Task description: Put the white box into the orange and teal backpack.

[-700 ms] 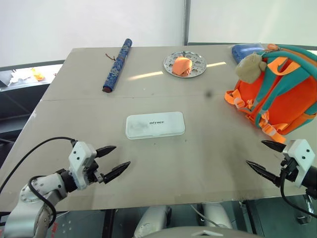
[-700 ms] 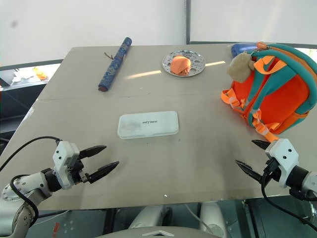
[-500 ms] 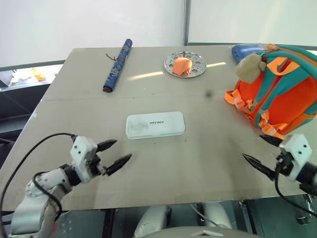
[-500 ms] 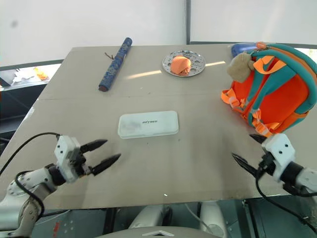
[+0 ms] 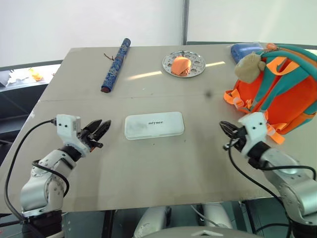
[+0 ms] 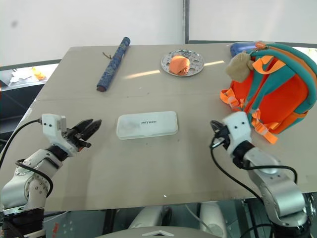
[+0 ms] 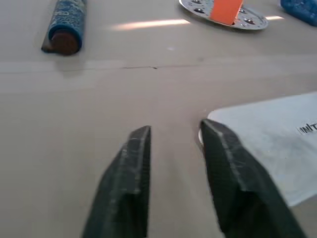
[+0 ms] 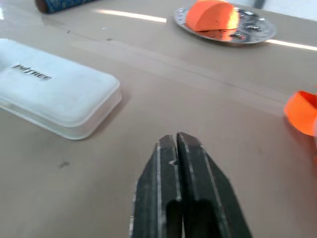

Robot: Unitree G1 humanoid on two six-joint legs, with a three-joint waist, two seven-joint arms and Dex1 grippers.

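- At the middle of the bench [image 5: 148, 188] the white box [image 5: 154, 125] lies flat, lid up, long side running left to right, with nothing on it or against it.
- On the box's left, the left gripper [image 5: 99, 132] hovers just beside the short end, its black fingers parted by a narrow gap and holding nothing; in the left wrist view one finger tip [image 7: 218, 136] sits right at the box's corner.
- On the box's right, the right gripper [image 5: 227, 130] has its fingers pressed together and empty, near the box's right end but apart from it, between the box and the orange and teal backpack [image 5: 277, 94].
- The backpack stands at the right edge of the bench, with the beige plush toy [image 5: 248, 67] hanging at its top; I cannot tell whether its opening is unzipped.
- To do this step well, I judge the left gripper should go on closing, so that its shut fingers can press the box's left end against the right gripper's shut fingers at the other end.
- The case is flat and smooth, so it is likely to slide on the bench; bracing the far end with the right gripper should stop it skating away.
- Keep the approach low and level, so that the lower finger can slip under the rounded edge.
- The blue roll [image 5: 116, 65], the silver plate [image 5: 184, 64] and the blue pouch [image 5: 245, 49] lie far back and are no obstacle.
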